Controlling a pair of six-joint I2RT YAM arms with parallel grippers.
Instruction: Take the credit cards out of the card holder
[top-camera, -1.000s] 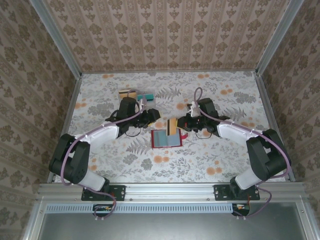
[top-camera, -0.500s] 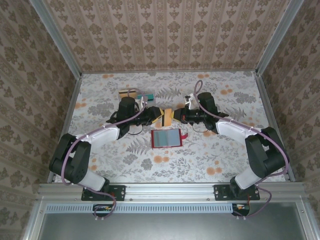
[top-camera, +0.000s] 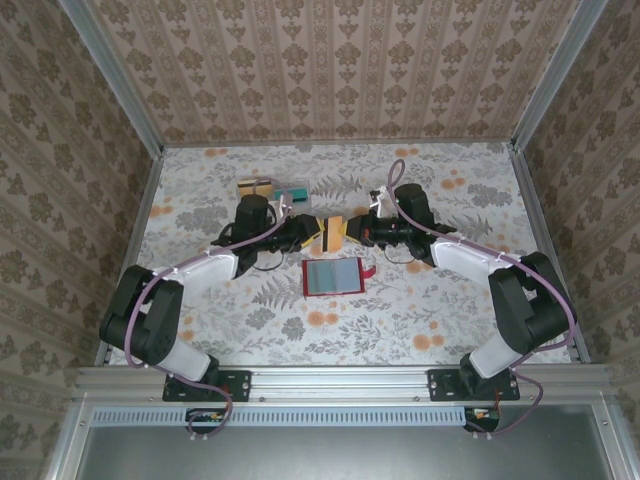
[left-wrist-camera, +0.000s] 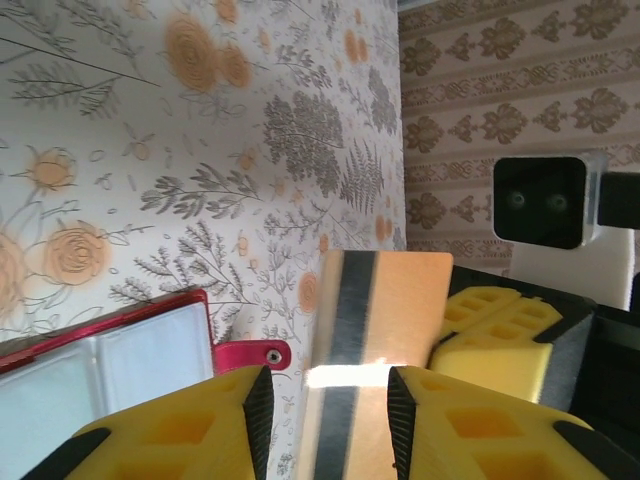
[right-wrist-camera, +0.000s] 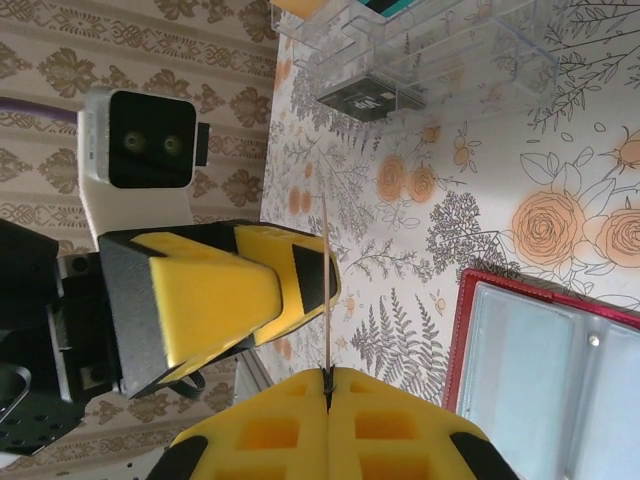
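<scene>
a tan credit card with a dark stripe (left-wrist-camera: 385, 300) hangs in the air just behind the open red card holder (top-camera: 333, 277), pinched tight in the right gripper (right-wrist-camera: 327, 372). the left gripper (left-wrist-camera: 330, 375) straddles the card narrowly; it does not grip it. beyond, on the floral table (top-camera: 450, 310), a clear tray (right-wrist-camera: 480, 60) holds a black card (right-wrist-camera: 370, 97).

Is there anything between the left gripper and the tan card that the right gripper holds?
Nothing visible stands between them. The tan card lies between the fingers of the left gripper, and the right gripper is shut on its edge. The left one does not grip it.
</scene>
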